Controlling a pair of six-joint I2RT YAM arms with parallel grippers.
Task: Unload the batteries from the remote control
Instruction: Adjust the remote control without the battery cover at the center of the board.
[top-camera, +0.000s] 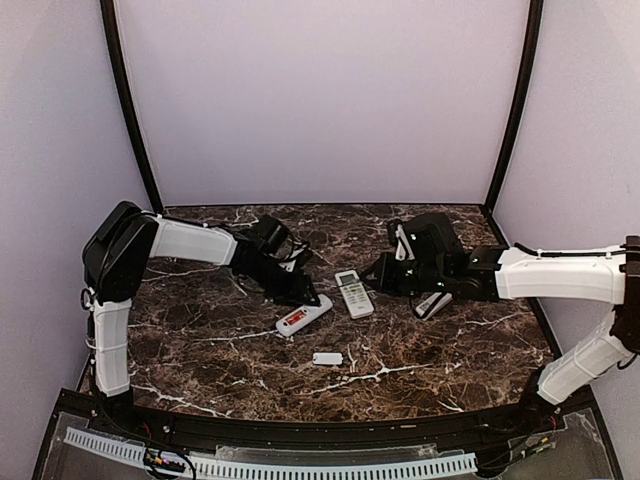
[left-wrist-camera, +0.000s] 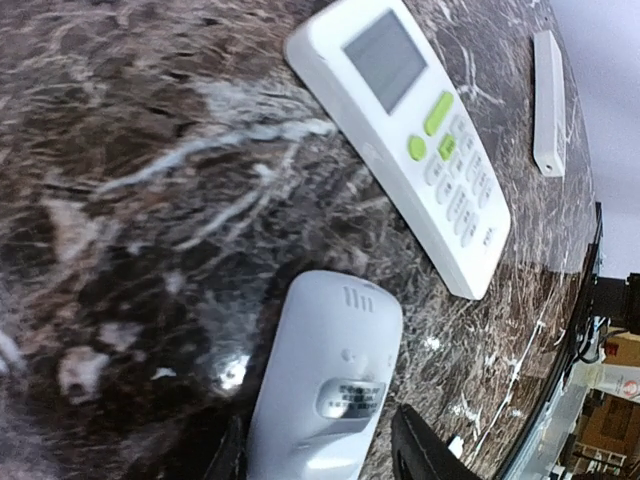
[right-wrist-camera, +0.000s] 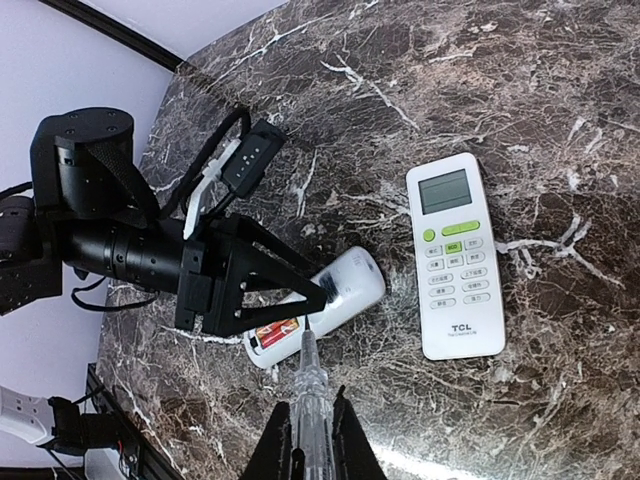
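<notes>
Dark marble table (top-camera: 200, 350) | white cover (top-camera: 327, 358) nearest | left gripper (left-wrist-camera: 315, 455) fingers half apart astride face-down remote (top-camera: 303, 316), grip unclear | red batteries (right-wrist-camera: 280, 330) in its open bay | right gripper (right-wrist-camera: 312, 415) clamps clear tool (right-wrist-camera: 308, 375), tip in air short of bay | face-up remote (top-camera: 353, 293) beyond
</notes>
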